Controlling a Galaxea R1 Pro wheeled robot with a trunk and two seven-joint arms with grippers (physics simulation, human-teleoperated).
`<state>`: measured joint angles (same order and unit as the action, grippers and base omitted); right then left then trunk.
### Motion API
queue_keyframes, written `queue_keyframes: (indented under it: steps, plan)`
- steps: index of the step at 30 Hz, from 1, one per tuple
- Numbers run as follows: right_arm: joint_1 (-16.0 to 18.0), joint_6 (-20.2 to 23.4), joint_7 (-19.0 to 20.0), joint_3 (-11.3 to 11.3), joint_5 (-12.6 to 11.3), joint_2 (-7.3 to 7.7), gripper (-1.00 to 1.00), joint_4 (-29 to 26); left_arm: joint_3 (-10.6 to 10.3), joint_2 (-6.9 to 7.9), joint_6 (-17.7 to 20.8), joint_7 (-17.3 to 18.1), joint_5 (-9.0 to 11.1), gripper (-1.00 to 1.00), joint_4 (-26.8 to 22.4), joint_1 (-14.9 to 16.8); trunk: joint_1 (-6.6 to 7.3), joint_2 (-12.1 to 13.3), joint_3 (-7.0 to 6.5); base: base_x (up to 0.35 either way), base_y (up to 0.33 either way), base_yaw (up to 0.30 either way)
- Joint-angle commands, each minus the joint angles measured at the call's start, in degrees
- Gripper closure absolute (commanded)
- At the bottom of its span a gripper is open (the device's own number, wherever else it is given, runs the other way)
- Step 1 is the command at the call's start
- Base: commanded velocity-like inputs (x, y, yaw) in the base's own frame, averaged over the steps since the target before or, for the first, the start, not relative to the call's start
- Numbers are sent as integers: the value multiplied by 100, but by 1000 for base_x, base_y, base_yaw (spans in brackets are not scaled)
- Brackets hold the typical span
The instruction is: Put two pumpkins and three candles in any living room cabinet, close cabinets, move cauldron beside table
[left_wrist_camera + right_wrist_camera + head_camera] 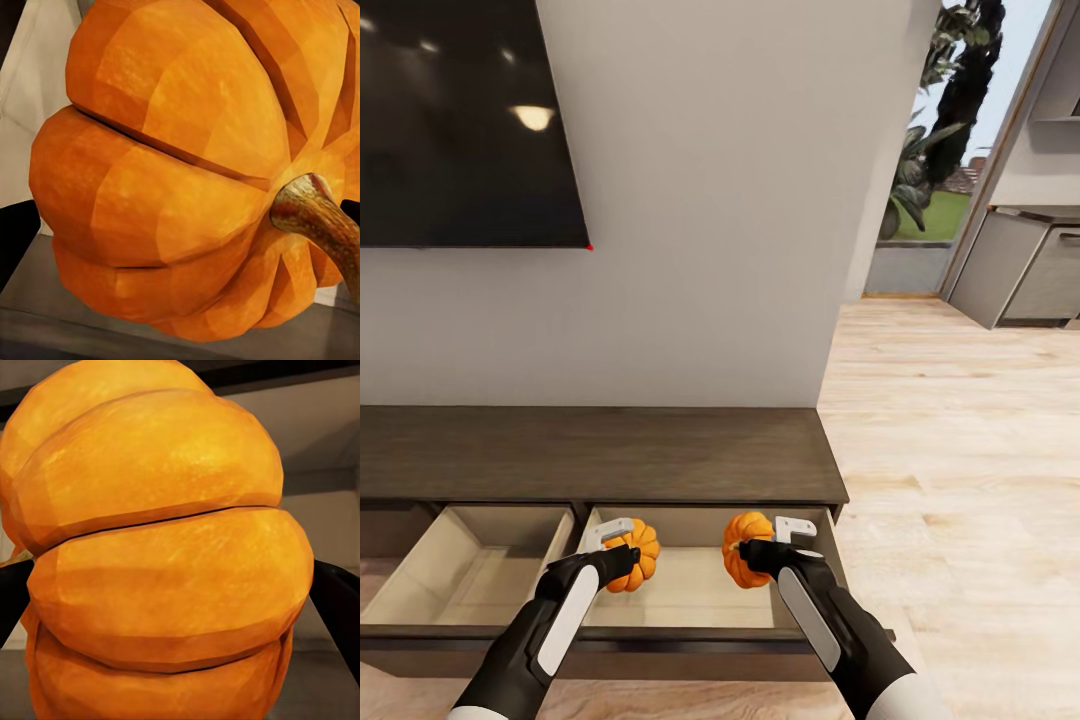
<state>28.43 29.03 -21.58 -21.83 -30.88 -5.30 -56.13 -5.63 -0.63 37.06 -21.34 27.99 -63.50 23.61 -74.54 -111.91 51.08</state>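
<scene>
Long low dark-brown wooden cabinet (600,455): two pale-beige drawers pulled out at its front edge. One small orange ribbed pumpkin (637,555) is clamped in the left gripper (618,548), a second orange ribbed pumpkin (745,548) in the right gripper (765,545); both are held over the right-hand drawer (690,600).
</scene>
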Motion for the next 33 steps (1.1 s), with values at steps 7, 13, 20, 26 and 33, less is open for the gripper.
queue_keyframes:
  steps: [7, 13, 20, 26, 33]
  plan:
    - [4, 6, -57, -14, -58, 2, 100, -6, -8, -5, 2, -71, 31, 100, 13, 3, 1, -2, 5, 0, 0, 0]
    - [5, 6, -57, -14, -58, 2, 100, -3, -36, -37, -320, -112, -4, 100, 94, 11, -109, -203, 95, 0, 0, 0]
    - [4, 6, -65, -14, -52, 2, 100, 1, -149, -46, -534, -148, -27, 100, 215, 12, -263, -484, 220, 0, 0, 0]
    - [4, -5, -101, -14, -35, 2, 100, 7, -161, -55, -721, -159, -24, 100, 223, 12, -395, -724, 328, 0, 0, 0]
    - [4, -64, -278, -6, -16, 0, 100, 88, -183, -75, -777, -370, -227, 100, 224, 12, -548, -1005, 454, 0, 0, 0]
